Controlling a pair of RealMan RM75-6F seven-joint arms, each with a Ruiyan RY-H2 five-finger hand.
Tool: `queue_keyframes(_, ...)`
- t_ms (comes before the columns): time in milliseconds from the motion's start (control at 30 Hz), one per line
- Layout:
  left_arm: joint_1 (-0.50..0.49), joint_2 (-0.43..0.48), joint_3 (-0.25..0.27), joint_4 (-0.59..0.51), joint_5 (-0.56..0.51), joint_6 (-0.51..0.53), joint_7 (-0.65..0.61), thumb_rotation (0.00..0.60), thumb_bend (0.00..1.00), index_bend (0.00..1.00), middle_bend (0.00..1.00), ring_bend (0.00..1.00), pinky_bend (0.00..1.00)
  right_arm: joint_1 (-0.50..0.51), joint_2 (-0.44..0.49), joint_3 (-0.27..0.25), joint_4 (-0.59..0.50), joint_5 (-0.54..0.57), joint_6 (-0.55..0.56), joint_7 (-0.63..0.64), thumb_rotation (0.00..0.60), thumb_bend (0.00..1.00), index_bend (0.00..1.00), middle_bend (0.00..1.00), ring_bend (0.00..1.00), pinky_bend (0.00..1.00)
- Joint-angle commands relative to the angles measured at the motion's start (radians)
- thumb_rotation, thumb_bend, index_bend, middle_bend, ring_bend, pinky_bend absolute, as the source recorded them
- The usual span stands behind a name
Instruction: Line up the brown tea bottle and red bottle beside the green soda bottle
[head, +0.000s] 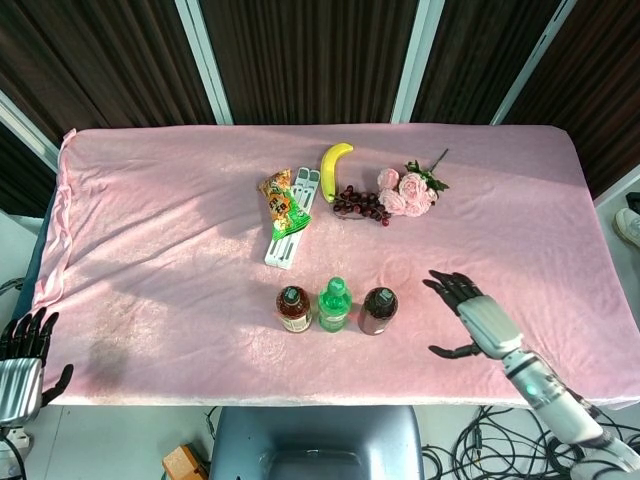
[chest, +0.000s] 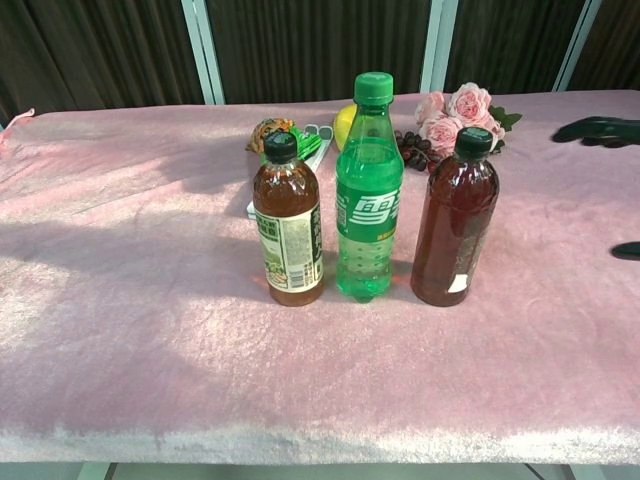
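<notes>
The green soda bottle is seen upright in the middle of the frame, with a green cap. The brown tea bottle is just left of it, the red bottle just right. The right hand is spread wide, lower right. The left hand, lower left, holds nothing.

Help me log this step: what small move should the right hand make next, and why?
Probably pull the right hand back to rest. It is open and clear of the red bottle, which stands upright beside the green bottle, with the tea bottle on the other side.
</notes>
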Motion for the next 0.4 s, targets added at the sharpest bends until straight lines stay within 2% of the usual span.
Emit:
queue_keyframes(33,0.014,0.006,0.01,-0.018,0.013,0.019,0.022,0.6,0.33,0.0,0.0,0.0,0.0,-0.322,0.109,-0.081,-0.108,0.109,0.352,-0.398,0.6,0.28,0.0,0.0,0.0,0.1)
queue_keyframes(167,0.02,0.02,0.03,-0.061,0.023,0.004,0.071,0.6,0.33,0.0,0.0,0.0,0.0,-0.423,0.05,-0.064,0.01,0.134,0.461,-0.26,0.6,0.28,0.0,0.0,0.0,0.12)
queue_keyframes(233,0.02,0.031,0.039,-0.089,0.024,-0.009,0.094,0.6,0.33,0.0,0.01,0.0,0.0,-0.435,0.04,-0.056,0.055,0.148,0.449,-0.225,0.6,0.28,0.0,0.0,0.0,0.12)
queue_keyframes(400,0.015,0.037,0.04,-0.124,0.021,-0.03,0.144,0.6,0.33,0.0,0.03,0.0,0.0,-0.448,0.051,-0.049,0.09,0.107,0.457,-0.169,0.6,0.28,0.0,0.0,0.0,0.12)
